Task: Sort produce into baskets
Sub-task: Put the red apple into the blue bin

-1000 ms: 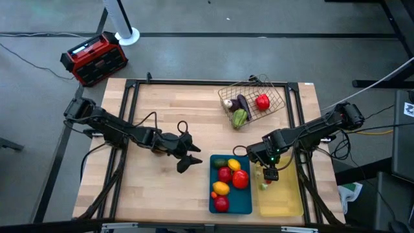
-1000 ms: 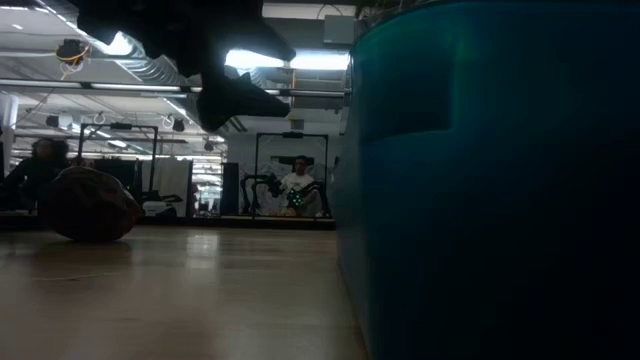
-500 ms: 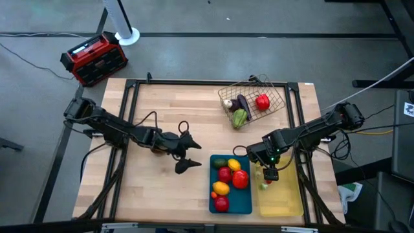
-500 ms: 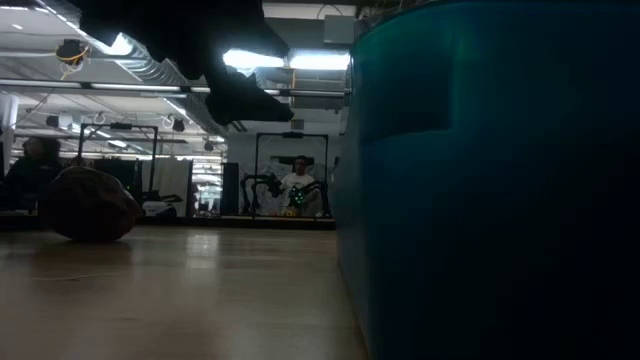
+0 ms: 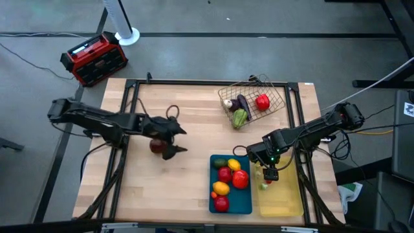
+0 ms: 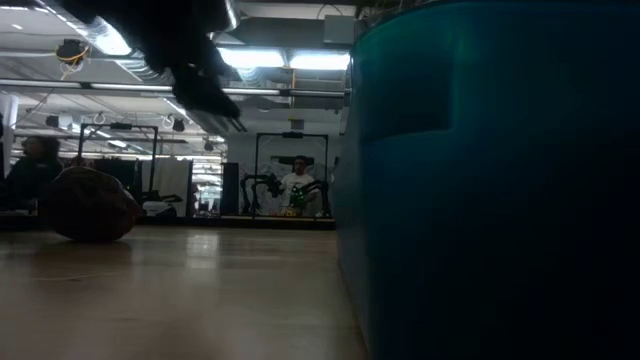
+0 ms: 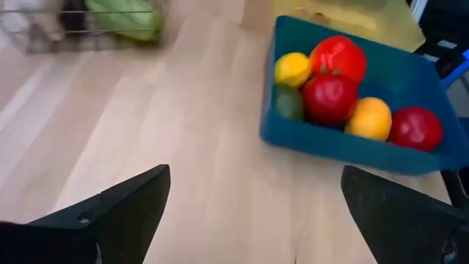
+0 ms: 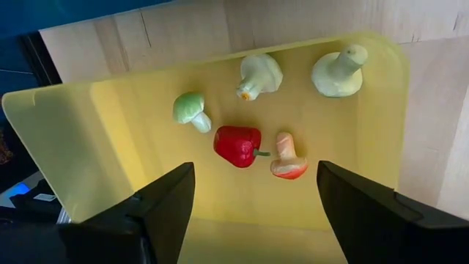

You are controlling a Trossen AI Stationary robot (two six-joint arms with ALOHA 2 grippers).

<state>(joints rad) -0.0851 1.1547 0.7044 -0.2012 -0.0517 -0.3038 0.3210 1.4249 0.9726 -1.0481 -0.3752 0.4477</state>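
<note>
The wooden table (image 5: 168,188) carried everything, largest first. The blue tray (image 5: 244,204) sat at the near edge, holding red, yellow, orange and green fruit (image 5: 240,179) packed close — apparently the fruit bin. Touching its right side lay the yellow tray (image 5: 288,204), where the right wrist view showed a red pepper (image 8: 237,145) among pale mushroom-shaped pieces (image 8: 260,73), so vegetables appeared to go there. The wire basket (image 5: 275,107) stood toward the far edge, holding a red piece, a green one and a dark purple one.

The left gripper (image 5: 172,140) hovered left of the blue tray, fingers spread wide and empty. A dark red fruit (image 5: 156,145) lay on the bare wood just beside it — the one piece outside any container. I judged it the next item for sorting, likely bound for the blue tray.

The right gripper (image 5: 270,167) hung over the far end of the yellow tray, likewise parted and empty, seemingly waiting where a drop would be made.
</note>
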